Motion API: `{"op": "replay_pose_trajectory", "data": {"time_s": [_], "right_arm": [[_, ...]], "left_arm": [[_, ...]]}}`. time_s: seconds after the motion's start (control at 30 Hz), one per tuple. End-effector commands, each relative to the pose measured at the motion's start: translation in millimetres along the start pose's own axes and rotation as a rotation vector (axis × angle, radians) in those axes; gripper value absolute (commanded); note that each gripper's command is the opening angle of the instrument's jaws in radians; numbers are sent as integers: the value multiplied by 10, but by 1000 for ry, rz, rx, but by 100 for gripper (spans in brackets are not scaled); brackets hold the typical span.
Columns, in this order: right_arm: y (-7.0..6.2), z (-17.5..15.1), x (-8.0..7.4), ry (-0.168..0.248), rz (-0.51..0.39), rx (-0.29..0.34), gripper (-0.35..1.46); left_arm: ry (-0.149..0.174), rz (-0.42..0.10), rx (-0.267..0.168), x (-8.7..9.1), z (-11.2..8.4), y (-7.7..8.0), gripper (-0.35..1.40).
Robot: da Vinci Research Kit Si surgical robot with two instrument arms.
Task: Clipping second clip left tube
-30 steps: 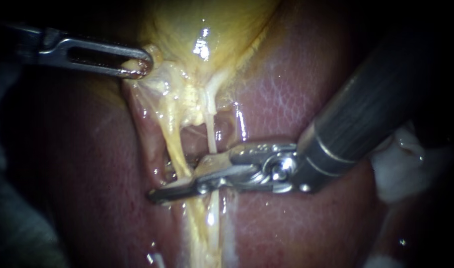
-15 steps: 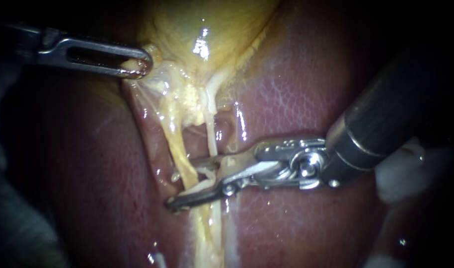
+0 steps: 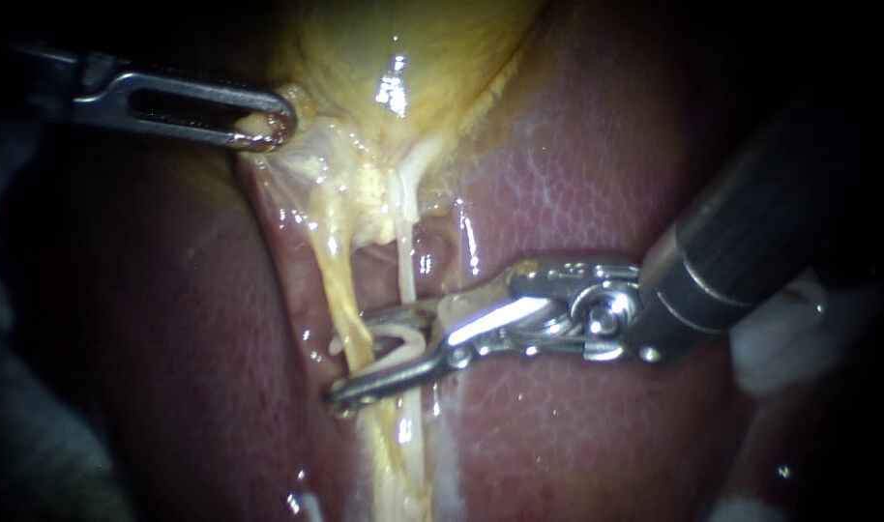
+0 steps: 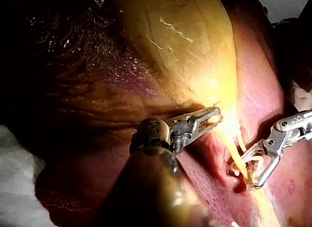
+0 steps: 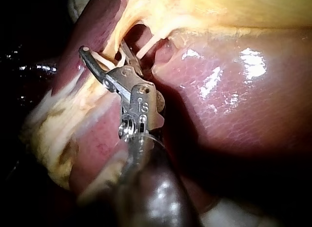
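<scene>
Jaws of the right instrument point(image 3: 357, 355) stand apart, straddling the left tube point(image 3: 338, 275) over the liver point(image 3: 577, 193). Those of the left instrument point(image 3: 273, 130) are clamped on the gallbladder's point(image 3: 365, 48) lower edge. A white clip point(image 3: 392, 340) sits across the tube between the parted jaws.

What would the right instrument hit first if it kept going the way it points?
Likely the liver, which lies just beyond the right instrument's open jaws; depth is hard to judge.
</scene>
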Motion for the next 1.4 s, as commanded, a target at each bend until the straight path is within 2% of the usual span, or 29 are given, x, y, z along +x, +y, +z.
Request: {"op": "replay_pose_trajectory", "data": {"time_s": [0.03,0.1,0.23,0.53,0.7,0.83,1.2,1.4], "right_arm": [[-1,0,0,4,5,22,49],[-2,-1,0,8,1,61,47],[-1,1,1,45,3,95,46],[0,15,7,109,60,131,45],[-1,26,10,128,83,143,45],[-8,33,13,144,99,157,45],[-38,34,19,151,107,192,41],[-42,31,28,151,129,198,31]], "left_arm": [[0,0,0,0,0,0,-35],[0,0,0,0,0,0,-35],[0,0,0,1,-1,0,-35],[0,-1,-1,1,-1,0,-35],[0,-1,0,1,-1,0,-35],[-1,-1,-1,1,-1,0,-35],[-1,-1,-1,1,-2,0,-35],[-1,-1,-1,1,-2,0,-35]]}}
